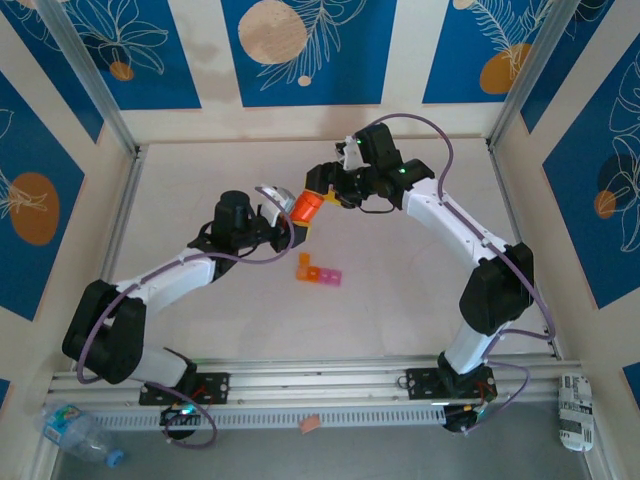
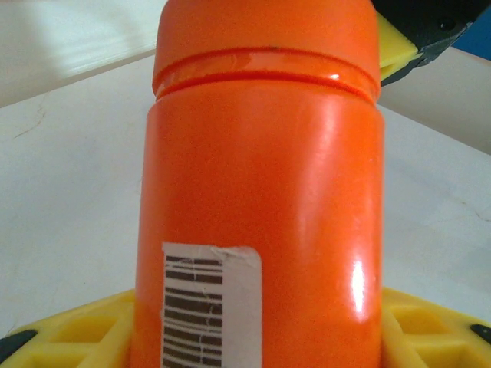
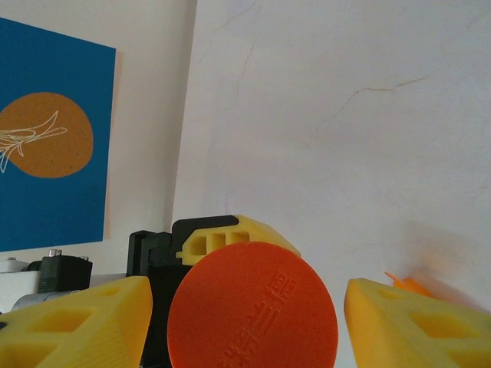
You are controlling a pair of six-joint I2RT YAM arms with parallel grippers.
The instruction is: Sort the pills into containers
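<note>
Two pincers meet over tabletop [image 1: 400, 300] | left pincer [image 1: 296, 222] clamps tilted orange bottle [image 2: 261, 192] aloft | right pincer [image 1: 330, 192] parted, fingers [image 3: 77, 322] flanking cap [image 3: 253, 307], slim gaps each side | containers [image 1: 318, 271] on tabletop near bottle, toward arm bases, clear of both pincers

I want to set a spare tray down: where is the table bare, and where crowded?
Free: the table between the containers and the near rail, and the far-left stretch between the left arm and the left rail. Crowded: the middle, where it and the right arm meet at the orange bottle.
</note>
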